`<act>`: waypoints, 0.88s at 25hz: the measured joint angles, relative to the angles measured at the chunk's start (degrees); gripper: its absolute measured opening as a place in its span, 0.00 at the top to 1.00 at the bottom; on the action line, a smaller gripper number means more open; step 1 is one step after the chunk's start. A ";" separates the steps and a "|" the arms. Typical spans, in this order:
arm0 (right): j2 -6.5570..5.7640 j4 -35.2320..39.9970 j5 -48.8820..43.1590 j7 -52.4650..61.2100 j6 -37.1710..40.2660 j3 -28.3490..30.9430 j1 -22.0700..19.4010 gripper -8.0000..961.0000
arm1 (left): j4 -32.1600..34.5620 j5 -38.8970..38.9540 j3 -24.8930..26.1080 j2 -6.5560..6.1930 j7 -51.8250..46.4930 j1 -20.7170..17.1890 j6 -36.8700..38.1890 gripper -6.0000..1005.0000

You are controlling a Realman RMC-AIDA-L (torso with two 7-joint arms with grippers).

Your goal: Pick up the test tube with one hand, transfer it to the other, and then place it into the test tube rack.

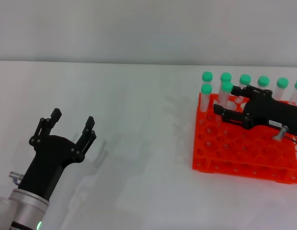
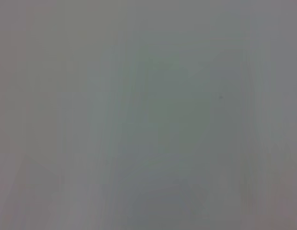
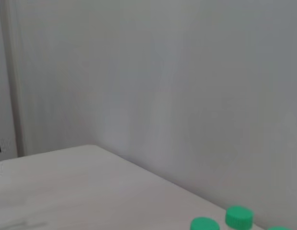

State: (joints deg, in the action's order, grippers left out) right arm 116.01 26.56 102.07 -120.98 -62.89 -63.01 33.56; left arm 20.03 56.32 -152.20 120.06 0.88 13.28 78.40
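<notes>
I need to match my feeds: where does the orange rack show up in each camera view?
Head view: the test tube rack sits on the table's right side, under the right gripper.
Left wrist view: not in it, only a blank surface.
Right wrist view: rack itself not in it.
Shared landmark: green caps of the standing tubes.
</notes>
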 joint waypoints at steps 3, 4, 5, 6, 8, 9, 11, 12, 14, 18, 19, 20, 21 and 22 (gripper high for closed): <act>-0.06 1.98 0.00 0.34 -1.34 0.01 -1.99 0.19 | 0.00 -0.04 -0.02 0.00 0.00 0.00 0.00 0.20; -0.07 2.51 0.00 0.37 -1.73 0.09 -2.63 0.19 | 0.00 -0.04 -0.02 0.00 0.00 0.00 0.00 0.20; -0.08 3.01 0.11 0.41 -2.13 0.15 -3.27 0.19 | 0.00 -0.06 -0.03 0.00 0.00 0.00 0.00 0.20; -0.10 3.38 0.27 0.45 -2.44 0.21 -3.94 0.19 | 0.01 -0.06 -0.03 0.00 0.00 0.00 0.00 0.20; -0.28 4.16 1.35 0.52 -3.63 0.31 -5.76 0.19 | -0.01 -0.07 -0.03 0.00 0.00 0.00 0.00 0.20; -0.38 4.39 1.71 0.53 -4.09 0.35 -6.37 0.19 | -0.04 -0.07 -0.03 0.00 0.00 0.00 0.00 0.20; -0.64 5.35 2.63 0.45 -5.65 0.61 -8.27 0.19 | -0.06 -0.08 -0.03 -0.05 0.00 0.00 0.00 0.20; -0.69 6.00 3.33 0.13 -6.54 1.03 -9.49 0.19 | -0.07 -0.08 -0.02 -0.06 0.00 -0.01 0.00 0.20; -0.76 6.63 4.80 -1.51 -8.14 3.19 -12.00 0.19 | -0.09 -0.01 0.07 -0.07 0.00 -0.02 0.04 0.20; -0.68 2.52 11.09 -10.33 -10.80 11.30 -15.97 0.19 | -0.22 0.19 0.10 -0.08 0.00 0.01 1.11 0.20; -0.70 -0.50 14.21 -14.60 -11.19 14.09 -16.95 0.19 | -0.25 0.18 0.10 -0.09 0.00 0.11 1.32 0.20; -0.73 -2.90 16.45 -17.99 -11.19 16.32 -17.32 0.19 | -0.25 0.11 0.10 -0.09 0.00 0.24 1.37 0.20; -0.76 -6.18 18.83 -22.51 -10.94 19.16 -17.57 0.19 | -0.26 0.06 0.13 -0.09 0.00 0.39 1.41 0.20; -0.77 -7.64 19.76 -24.29 -10.82 20.50 -17.63 0.19 | -0.26 0.06 0.16 -0.09 0.00 0.60 1.43 0.20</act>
State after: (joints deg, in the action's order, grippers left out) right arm 115.24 18.93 121.83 -145.26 -73.71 -42.50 15.94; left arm 19.78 56.38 -152.05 119.97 0.88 13.88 79.83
